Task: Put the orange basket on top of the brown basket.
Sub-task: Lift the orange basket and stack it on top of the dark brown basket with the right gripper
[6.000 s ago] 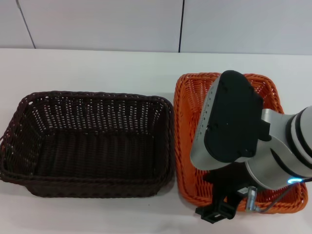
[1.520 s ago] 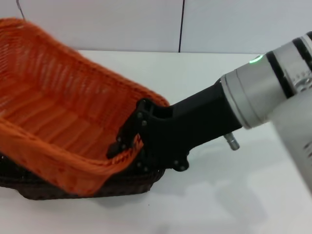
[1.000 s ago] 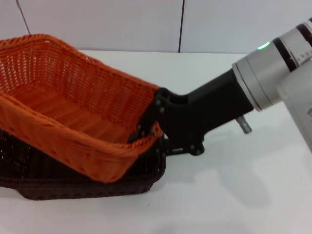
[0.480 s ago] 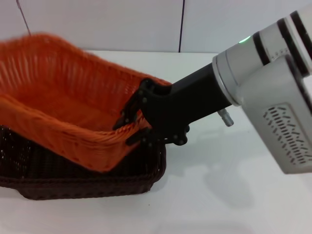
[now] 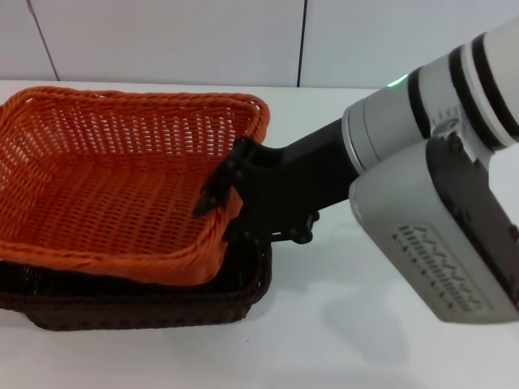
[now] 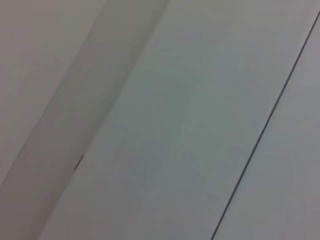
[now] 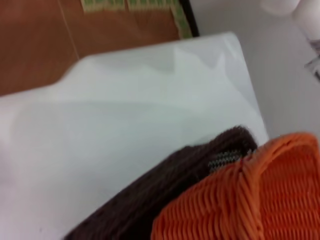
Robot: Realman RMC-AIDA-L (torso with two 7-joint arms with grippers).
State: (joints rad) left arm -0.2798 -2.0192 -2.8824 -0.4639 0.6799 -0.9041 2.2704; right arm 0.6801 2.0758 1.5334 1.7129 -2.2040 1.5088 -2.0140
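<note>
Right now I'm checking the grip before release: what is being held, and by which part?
The right end effector holds the orange basket by its right-hand rim, over the brown basket.

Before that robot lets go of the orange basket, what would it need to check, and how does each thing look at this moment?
1. Right hand clamped on the rim of the orange basket: ok.
2. Orange basket above the brown basket: ok, the brown one shows beneath it.
3. Orange basket level: not ok, the gripped end sits higher than the near edge.
4. Orange basket settled into the brown basket: cannot tell, contact is hidden.
5. White table around the baskets free for the arm to back away: ok.
6. Left hand out of the way: ok, it appears in no view.
</note>
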